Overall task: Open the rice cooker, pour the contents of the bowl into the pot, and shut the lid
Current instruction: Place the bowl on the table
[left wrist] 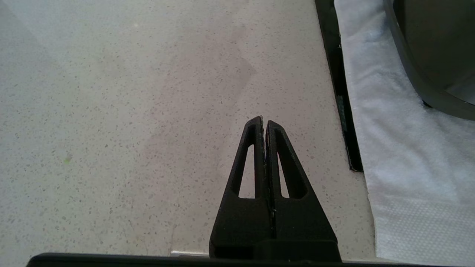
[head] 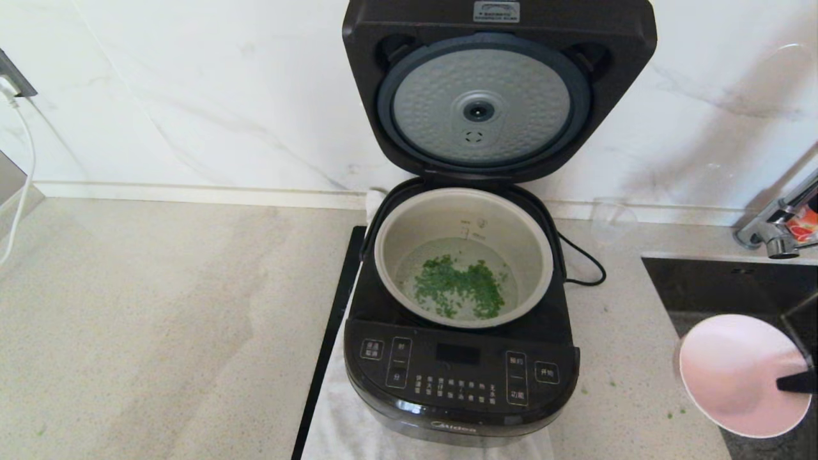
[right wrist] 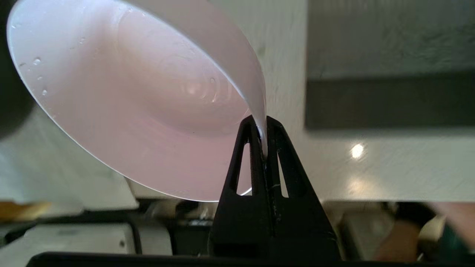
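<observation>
Head view: herb bits in pot; right gripper jaws clamped on empty bowl; left gripper jaws together. Next: set bowl down, close lid.

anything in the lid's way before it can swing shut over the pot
Nothing visible. The lid stands upright behind the pot, whose rim is clear; only the green bits lie inside. The right pincer holds the emptied bowl off beside the cooker.
</observation>
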`<state>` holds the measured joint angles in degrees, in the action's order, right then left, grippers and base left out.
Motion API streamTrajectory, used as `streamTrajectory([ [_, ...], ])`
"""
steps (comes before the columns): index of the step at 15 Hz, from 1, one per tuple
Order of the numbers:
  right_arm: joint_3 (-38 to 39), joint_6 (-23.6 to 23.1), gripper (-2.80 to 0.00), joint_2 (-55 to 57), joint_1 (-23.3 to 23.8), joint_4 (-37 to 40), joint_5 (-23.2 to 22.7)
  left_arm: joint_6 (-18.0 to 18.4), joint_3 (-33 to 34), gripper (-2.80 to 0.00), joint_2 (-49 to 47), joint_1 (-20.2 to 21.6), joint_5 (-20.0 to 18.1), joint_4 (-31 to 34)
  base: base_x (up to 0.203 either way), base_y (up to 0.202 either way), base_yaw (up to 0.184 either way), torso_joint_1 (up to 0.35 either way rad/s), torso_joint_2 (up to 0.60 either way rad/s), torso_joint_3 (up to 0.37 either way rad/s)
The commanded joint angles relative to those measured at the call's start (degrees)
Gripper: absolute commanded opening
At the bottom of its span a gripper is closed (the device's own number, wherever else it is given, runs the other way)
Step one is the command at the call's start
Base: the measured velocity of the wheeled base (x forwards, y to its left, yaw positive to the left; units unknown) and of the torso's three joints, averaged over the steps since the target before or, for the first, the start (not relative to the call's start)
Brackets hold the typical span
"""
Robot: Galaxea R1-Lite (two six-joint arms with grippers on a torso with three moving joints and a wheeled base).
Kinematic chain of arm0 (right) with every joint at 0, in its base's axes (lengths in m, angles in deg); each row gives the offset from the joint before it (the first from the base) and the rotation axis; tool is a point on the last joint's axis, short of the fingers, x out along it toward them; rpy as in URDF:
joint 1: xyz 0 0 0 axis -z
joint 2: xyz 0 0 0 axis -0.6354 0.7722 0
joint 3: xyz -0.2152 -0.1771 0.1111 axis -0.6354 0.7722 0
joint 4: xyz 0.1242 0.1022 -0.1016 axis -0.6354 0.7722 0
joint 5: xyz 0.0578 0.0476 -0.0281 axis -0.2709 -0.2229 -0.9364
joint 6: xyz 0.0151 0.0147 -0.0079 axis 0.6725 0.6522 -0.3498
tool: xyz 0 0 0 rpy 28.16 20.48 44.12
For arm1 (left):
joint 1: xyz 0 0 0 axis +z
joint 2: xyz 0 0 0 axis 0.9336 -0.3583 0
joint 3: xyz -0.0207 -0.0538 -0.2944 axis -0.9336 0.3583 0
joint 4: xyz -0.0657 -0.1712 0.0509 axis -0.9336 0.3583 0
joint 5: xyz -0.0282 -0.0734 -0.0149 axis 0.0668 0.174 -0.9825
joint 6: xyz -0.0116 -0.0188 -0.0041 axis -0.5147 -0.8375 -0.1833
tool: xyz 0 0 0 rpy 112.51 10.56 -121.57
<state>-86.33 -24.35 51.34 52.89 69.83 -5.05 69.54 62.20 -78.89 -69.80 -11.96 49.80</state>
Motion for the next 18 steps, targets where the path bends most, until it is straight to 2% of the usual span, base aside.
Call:
streamTrajectory([
  [1,3.30,-0.45,-2.80,4.75,2.56,-0.14,-2.85,0.03,0.09,-2.80,-0.01,0.00,-0.02,-0.01,0.000,0.000,0.000,0.000,0.00,0.000],
  [7,6.79,-0.42,-2.80,14.00,2.65,-0.33,-5.50,0.03,0.09,-2.80,0.01,0.00,-0.02,-0.01,0.000,0.000,0.000,0.000,0.00,0.000],
  [10,6.99,-0.41,-2.80,18.24,2.63,-0.35,-8.31,0.03,0.09,-2.80,0.05,0.00,-0.02,-0.01,0.000,0.000,0.000,0.000,0.00,0.000],
  [12,6.84,-0.38,-2.80,20.43,2.34,-0.77,-8.51,0.03,0.09,-2.80,-0.02,0.00,-0.02,-0.01,0.000,0.000,0.000,0.000,0.00,0.000],
  [18,7.26,1.59,-2.80,27.00,0.32,-8.07,-8.80,0.03,0.09,-2.80,-0.01,0.00,-0.02,-0.01,0.000,0.000,0.000,0.000,0.00,0.000],
])
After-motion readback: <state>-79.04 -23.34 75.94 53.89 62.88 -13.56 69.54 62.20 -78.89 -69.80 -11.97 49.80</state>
